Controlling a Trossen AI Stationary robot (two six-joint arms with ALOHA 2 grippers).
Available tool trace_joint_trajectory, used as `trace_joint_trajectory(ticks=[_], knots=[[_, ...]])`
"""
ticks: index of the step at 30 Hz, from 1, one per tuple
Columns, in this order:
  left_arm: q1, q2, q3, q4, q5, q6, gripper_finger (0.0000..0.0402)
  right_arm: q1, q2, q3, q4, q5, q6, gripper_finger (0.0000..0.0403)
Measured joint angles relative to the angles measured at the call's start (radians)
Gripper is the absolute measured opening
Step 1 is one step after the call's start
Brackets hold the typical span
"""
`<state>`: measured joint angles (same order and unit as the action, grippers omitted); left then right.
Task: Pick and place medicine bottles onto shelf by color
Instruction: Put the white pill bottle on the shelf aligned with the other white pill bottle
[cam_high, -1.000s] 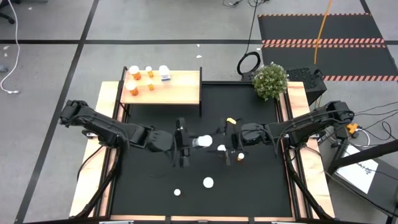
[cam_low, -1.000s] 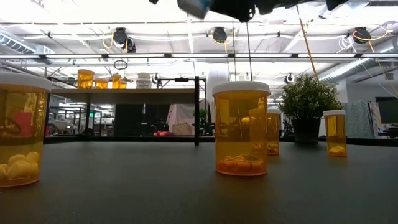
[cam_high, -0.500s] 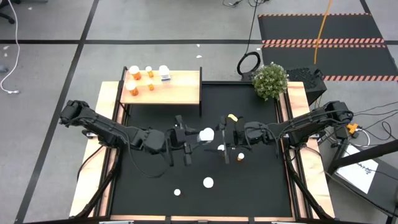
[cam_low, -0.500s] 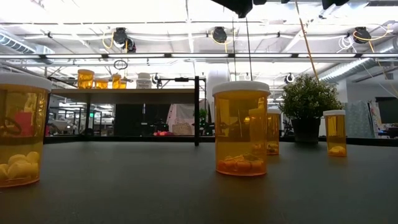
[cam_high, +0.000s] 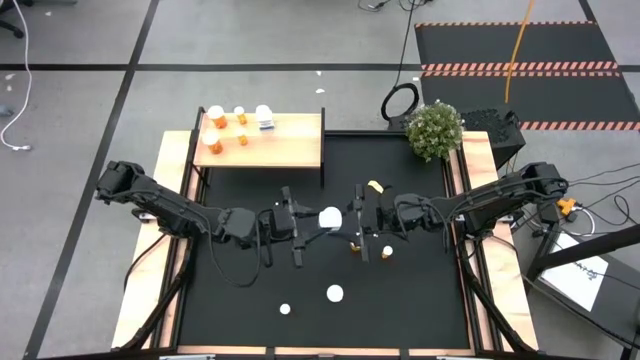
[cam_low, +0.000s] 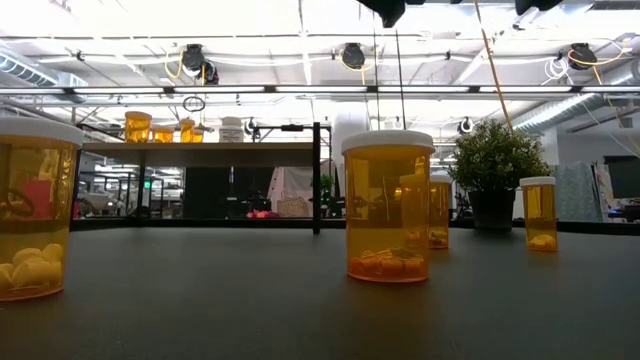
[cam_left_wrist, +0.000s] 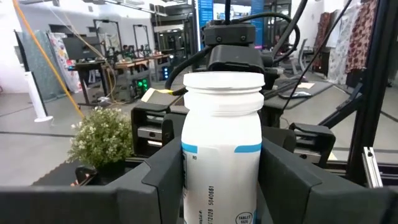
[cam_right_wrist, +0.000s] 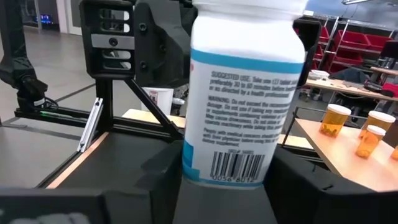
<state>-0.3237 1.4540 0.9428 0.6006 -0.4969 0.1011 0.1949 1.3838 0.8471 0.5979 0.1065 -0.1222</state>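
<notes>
Black mat (cam_high: 400, 180) fills the table in the high view; shelf (cam_high: 290, 145) carries orange bottles (cam_high: 217, 117) at its far-left end. White bottle (cam_high: 329, 216) is raised mid-table between left gripper (cam_high: 300, 228) and right gripper (cam_high: 357, 222).

Low view: orange bottle (cam_low: 388, 205) holds pills at the bottom.

Left wrist view: left fingers clamp the white bottle.

Right wrist view: right fingers flank its base; grip unclear.

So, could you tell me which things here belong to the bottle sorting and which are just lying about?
Part of the job:
- white bottle in the left hand, with the right hand at it
- orange bottles on the black mat
- shelf and the shelved bottles

Just lying about:
- potted plant
- black ring on the floor
</notes>
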Motion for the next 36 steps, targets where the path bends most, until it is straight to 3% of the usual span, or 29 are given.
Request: trace_joint_trajectory(ticks=[8,22,32,36], knots=[[0.000,0.000,0.000,0.000,0.000,0.006,0.0179,-0.005,0.000,0.000,0.003,-0.005,0.005,0.0174],[0.001,0.001,-0.001,-0.010,0.003,0.010,0.0179,-0.001,0.001,0.000,0.045,-0.007,0.031,0.0206],[0.000,0.002,-0.002,-0.020,0.003,0.000,0.0179,-0.003,-0.001,0.000,0.021,-0.007,0.025,0.0160],[0.000,0.001,0.009,-0.119,0.002,-0.043,0.0194,-0.004,-0.001,0.000,-0.027,-0.008,0.008,0.0157]])
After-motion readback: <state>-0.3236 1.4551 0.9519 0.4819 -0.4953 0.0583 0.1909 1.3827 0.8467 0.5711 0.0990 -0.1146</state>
